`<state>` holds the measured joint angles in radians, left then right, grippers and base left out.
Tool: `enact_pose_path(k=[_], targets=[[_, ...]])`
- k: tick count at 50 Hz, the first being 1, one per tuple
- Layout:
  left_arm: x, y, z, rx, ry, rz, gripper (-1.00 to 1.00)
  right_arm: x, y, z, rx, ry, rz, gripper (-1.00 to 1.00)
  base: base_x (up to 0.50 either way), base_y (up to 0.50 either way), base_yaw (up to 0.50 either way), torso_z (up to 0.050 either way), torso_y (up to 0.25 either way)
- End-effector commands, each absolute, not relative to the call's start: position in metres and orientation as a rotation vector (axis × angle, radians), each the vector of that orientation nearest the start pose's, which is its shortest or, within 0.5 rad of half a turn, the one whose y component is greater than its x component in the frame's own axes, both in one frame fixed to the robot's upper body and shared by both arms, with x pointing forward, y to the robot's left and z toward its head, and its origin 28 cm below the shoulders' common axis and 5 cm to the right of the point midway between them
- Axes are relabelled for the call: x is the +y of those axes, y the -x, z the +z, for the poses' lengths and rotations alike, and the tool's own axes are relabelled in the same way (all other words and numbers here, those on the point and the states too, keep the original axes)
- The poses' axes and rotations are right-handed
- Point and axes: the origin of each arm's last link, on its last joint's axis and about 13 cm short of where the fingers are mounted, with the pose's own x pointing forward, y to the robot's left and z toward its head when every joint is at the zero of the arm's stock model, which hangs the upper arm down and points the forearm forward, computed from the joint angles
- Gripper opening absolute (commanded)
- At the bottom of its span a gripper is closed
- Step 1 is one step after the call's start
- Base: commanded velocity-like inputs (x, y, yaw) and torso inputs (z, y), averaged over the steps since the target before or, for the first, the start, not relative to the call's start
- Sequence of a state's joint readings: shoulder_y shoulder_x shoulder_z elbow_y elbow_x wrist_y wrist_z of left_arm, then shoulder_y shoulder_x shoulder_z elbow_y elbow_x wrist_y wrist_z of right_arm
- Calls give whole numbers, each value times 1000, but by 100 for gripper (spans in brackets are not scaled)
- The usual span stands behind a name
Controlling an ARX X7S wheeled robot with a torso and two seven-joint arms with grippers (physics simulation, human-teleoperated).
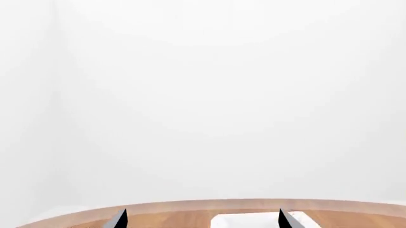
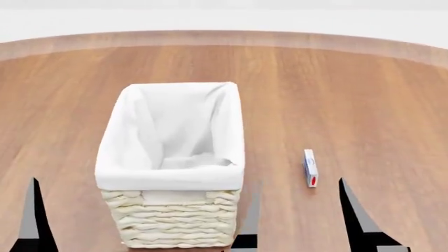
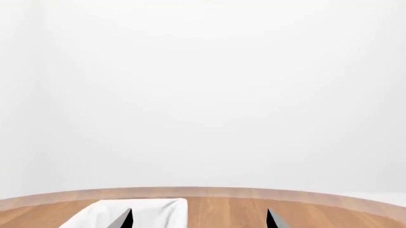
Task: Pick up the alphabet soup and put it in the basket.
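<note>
The alphabet soup is not in any view. The basket point(image 2: 171, 173) is cream wicker with a white cloth lining and stands on the wooden table, left of the middle in the head view. It looks empty as far as its inside shows. Its cloth also shows in the left wrist view point(image 1: 254, 221) and the right wrist view point(image 3: 152, 211). My left gripper point(image 1: 201, 213) is open and empty, low at the basket's near left. One of its fingers point(image 2: 31, 215) shows in the head view. My right gripper point(image 2: 297, 186) is open and empty, just right of the basket's near corner.
A small white box point(image 2: 310, 168) with blue and red marks lies flat on the table point(image 2: 336, 94), right of the basket and just beyond my right gripper. The table's curved far edge point(image 2: 224, 35) meets a plain white wall.
</note>
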<state>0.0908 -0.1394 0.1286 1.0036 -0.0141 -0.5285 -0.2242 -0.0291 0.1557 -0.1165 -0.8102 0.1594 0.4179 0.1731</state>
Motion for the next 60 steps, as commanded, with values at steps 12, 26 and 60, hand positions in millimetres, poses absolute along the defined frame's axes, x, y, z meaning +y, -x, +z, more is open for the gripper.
enact_pose_path(k=[12, 26, 60], targets=[[199, -148, 157, -373, -57, 52, 100, -89, -173, 142, -325, -29, 62, 100, 0, 500, 0, 0, 0], [199, -148, 157, -370, -51, 51, 100, -88, -173, 140, -328, -36, 61, 100, 0, 500, 0, 0, 0], [199, -156, 147, -341, -79, 72, 100, -157, -161, 163, -321, 107, -7, 100, 0, 29, 0, 0, 0]])
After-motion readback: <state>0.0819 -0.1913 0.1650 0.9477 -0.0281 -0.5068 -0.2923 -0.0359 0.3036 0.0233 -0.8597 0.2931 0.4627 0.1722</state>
